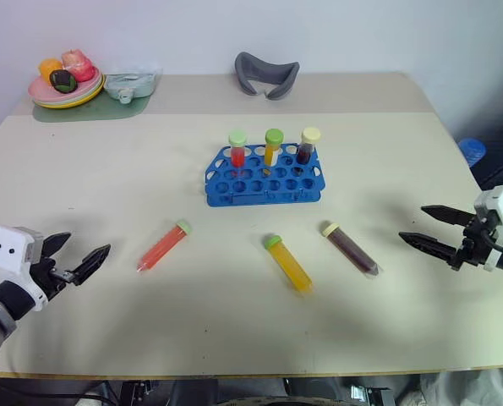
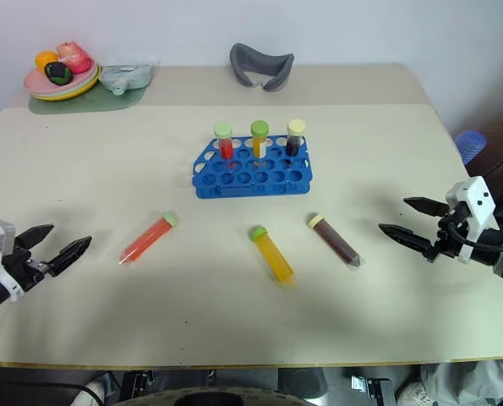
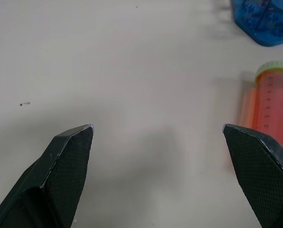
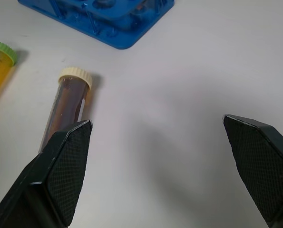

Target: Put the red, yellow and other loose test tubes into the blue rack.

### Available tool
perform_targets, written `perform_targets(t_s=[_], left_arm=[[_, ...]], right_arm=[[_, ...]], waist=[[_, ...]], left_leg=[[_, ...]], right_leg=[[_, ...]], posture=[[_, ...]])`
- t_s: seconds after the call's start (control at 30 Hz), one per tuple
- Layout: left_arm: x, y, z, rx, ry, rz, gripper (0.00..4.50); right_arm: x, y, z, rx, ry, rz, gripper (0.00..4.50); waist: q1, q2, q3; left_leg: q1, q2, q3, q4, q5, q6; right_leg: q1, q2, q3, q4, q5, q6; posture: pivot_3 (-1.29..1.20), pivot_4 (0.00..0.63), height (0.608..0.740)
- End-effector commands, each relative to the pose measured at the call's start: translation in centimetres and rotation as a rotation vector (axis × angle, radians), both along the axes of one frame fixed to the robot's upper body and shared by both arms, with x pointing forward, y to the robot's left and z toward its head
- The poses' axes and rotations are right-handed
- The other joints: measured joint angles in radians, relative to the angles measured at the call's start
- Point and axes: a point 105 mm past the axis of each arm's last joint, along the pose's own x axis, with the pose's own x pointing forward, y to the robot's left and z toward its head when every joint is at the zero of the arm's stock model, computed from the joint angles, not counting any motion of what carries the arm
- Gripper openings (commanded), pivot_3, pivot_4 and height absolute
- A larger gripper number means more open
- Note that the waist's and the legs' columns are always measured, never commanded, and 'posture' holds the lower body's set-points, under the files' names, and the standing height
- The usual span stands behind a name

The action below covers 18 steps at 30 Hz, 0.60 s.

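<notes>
Beige table (image 1: 107, 186) carries the rack (image 1: 265, 179) near its centre, three tubes already upright in the back row. Red tube (image 1: 164, 245), yellow tube (image 1: 288, 263) and maroon tube (image 1: 349, 248) lie flat toward the front edge. Left gripper (image 1: 80, 255) and right gripper (image 1: 429, 230) hover wide open, empty. Approach each tube across its axis, grip mid-body, then upend it cap-up before seating it in a hole.

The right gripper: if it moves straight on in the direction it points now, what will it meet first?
Probably the maroon tube lying on the table. The open right gripper points across toward it, with nothing between them. Depth is unclear, so it may pass just above the tube.
</notes>
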Motion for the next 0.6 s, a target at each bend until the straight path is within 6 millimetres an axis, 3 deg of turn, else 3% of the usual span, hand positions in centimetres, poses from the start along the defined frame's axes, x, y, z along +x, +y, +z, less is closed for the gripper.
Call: perform_targets(t_s=[0.03, 0.4, 0.6], left_arm=[[0.2, -0.1, 0.9, 0.021, -0.045, -0.008, 4.45], [1.6, -1.3, 1.9, 0.015, -0.100, -0.057, 4.45], [3.3, -5.6, 2.9, -0.011, -0.132, -0.224, 4.45]], right_arm=[[0.2, 0.0, 0.9, -0.022, -0.030, 0.004, 4.50], [0.7, 0.8, 1.7, -0.051, -0.049, -0.001, 4.50], [0.4, 1.8, 2.5, -0.061, -0.069, -0.001, 4.50]], waist=[[0.000, 0.000, 0.000], [0.000, 0.000, 0.000], [0.004, 0.000, 0.000]], left_leg=[[0.000, 0.000, 0.000, 0.000, 0.000, 0.000], [0.000, 0.000, 0.000, 0.001, 0.000, 0.000], [0.000, 0.000, 0.000, 0.002, 0.000, 0.000]], right_leg=[[0.000, 0.000, 0.000, 0.000, 0.000, 0.000], [0.000, 0.000, 0.000, 0.002, 0.000, 0.000], [0.000, 0.000, 0.000, 0.002, 0.000, 0.000]], posture=[[0.00, 0.150, 0.740], [0.00, 0.150, 0.740], [0.00, 0.150, 0.740]])
